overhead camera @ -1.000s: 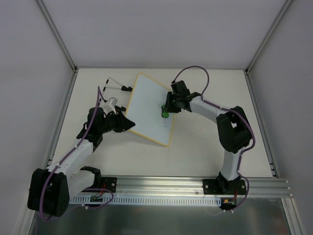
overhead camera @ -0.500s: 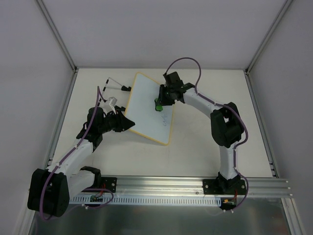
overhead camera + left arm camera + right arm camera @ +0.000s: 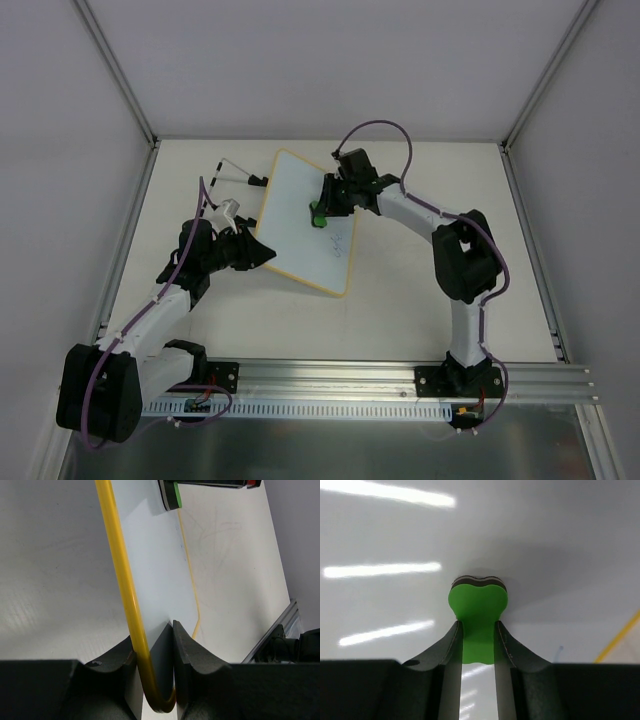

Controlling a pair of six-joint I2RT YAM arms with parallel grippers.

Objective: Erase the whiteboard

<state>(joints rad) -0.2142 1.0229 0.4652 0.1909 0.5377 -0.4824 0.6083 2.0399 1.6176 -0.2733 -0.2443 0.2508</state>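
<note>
The whiteboard point(image 3: 300, 225), white with a yellow rim, lies tilted in the middle of the table. Faint blue marks remain near its lower right. My left gripper point(image 3: 262, 252) is shut on the board's left edge; in the left wrist view the yellow rim point(image 3: 131, 615) sits between the jaws. My right gripper point(image 3: 322, 209) is shut on a green eraser point(image 3: 316, 213) and presses it onto the board's upper middle. In the right wrist view the eraser point(image 3: 478, 615) touches the white surface, and it also shows in the left wrist view point(image 3: 175, 495).
A thin black and white rod point(image 3: 232, 178) lies left of the board. An aluminium rail point(image 3: 400, 375) runs along the near edge. Grey walls close in the table.
My right gripper has slid the eraser up and to the left across the board, from its right edge to its upper middle. The left gripper and board have stayed put.
</note>
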